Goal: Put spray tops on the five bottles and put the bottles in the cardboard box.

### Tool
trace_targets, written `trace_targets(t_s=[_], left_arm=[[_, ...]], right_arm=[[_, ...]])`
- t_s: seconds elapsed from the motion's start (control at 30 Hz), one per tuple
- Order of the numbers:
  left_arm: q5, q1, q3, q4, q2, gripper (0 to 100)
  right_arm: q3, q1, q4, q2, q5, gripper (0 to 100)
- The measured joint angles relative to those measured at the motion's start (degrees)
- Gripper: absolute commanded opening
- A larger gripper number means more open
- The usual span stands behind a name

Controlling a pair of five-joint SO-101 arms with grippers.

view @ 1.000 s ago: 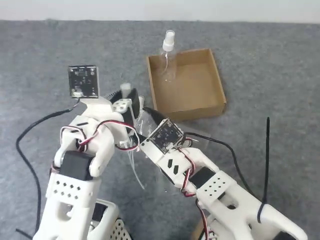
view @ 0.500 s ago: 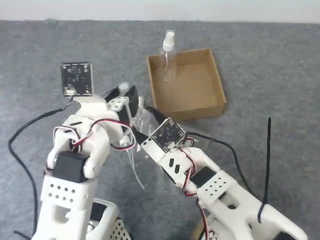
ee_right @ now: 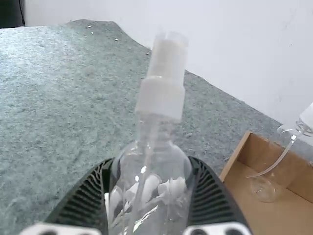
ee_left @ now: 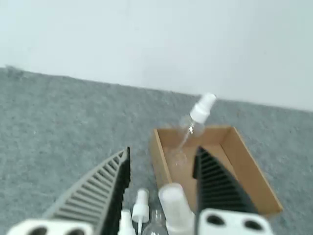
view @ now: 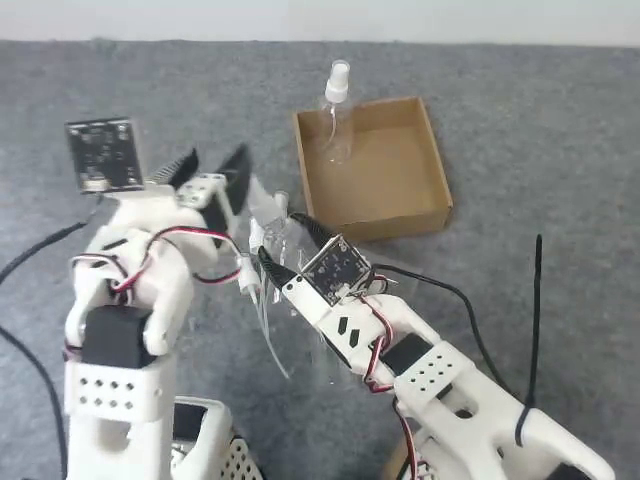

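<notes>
- The right gripper (ee_right: pixel 150 172) is clamped around a clear plastic bottle (ee_right: pixel 149 188) that carries a white spray top (ee_right: pixel 163 81). It holds the bottle upright, near the shallow brown cardboard box (view: pixel 400 205).
- The left gripper (ee_left: pixel 162 155) hangs just beside the bottle, its jaws spread wide with nothing between them.
- The step in hand looks to be fitting the top on this bottle before it goes into the box. The base should be lifted clear of the near wall and the bottle kept upright.
- It is best set down on bare cardboard, well away from the second clear spray bottle (view: pixel 338 115) standing at the box's far wall. The gripper should let go only once the base rests flat.
- The left arm would do best to keep wide of that path.
- The high view lays out the box's whole floor and the room left beside the standing bottle.
- The right wrist view shows the grip itself: jaws on the bottle's shoulder, with the dip tube running down inside. Whether the top is fully seated cannot be told.
- The left wrist view picks out loose white spray tops (ee_left: pixel 141 204) on the grey felt table (view: pixel 520 120), just beside the held bottle.
</notes>
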Motion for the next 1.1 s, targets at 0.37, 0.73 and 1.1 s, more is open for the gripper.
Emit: trace_targets(t_s=[0.37, 0.73, 1.1], left_arm=[[-5.3, -0.2, 0.0, -2.5, 10.4, 7], [-8.9, 7.9, 0.3, 2.9, 10.3, 7], [-9.1, 6.3, -0.6, 3.6, 10.3, 8]], right_arm=[[0.0, 0.0, 0.0, 0.0, 0.0, 0.6], [0.9, 0.0, 0.0, 0.1, 0.0, 0.6], [1.0, 0.0, 0.0, 0.1, 0.0, 0.6]])
